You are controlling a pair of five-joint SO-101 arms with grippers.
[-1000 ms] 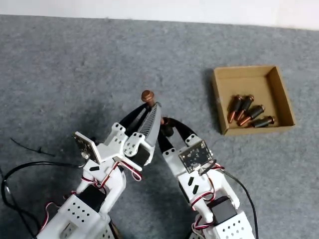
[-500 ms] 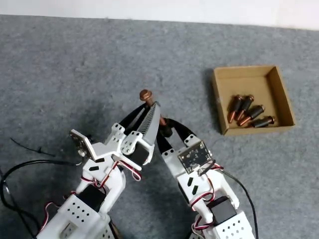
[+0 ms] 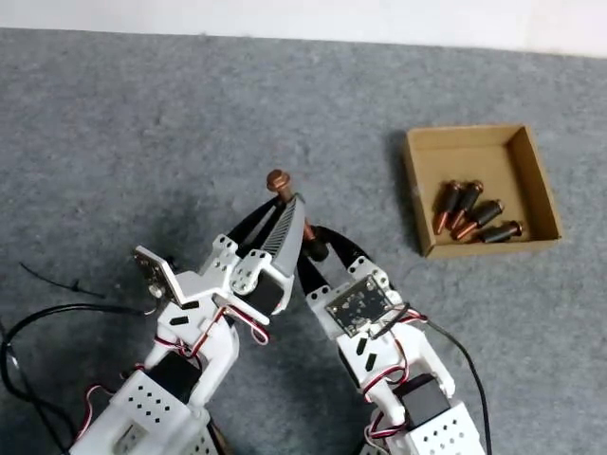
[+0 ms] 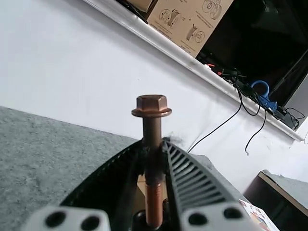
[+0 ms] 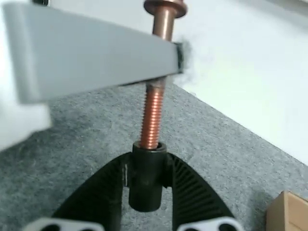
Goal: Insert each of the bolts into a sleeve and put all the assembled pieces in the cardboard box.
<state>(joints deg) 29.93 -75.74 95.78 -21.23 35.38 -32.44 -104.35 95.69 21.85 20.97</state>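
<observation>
My left gripper [image 4: 153, 159] is shut on a copper bolt [image 4: 152, 139], hex head up, threaded end pointing down; from above the bolt head [image 3: 278, 181] sticks out past the left gripper [image 3: 287, 210]. My right gripper [image 5: 144, 178] is shut on a black sleeve [image 5: 146, 173] held upright just below. The bolt's threaded tip [image 5: 153, 120] sits in the sleeve's mouth. The right gripper [image 3: 318, 248] stands right beside the left one in the high view. The cardboard box [image 3: 418, 190] at the right holds several assembled pieces [image 3: 472, 216].
A grey carpeted table [image 3: 142, 133] spreads out to the left and behind the arms. Black cables [image 3: 57, 313] trail at the front left beside the left arm's base. A white wall [image 4: 72, 62] rises behind the table.
The left arm tilted a little, shifting the bolt head slightly back and left. The right wrist turned slightly while keeping the sleeve under the bolt.
</observation>
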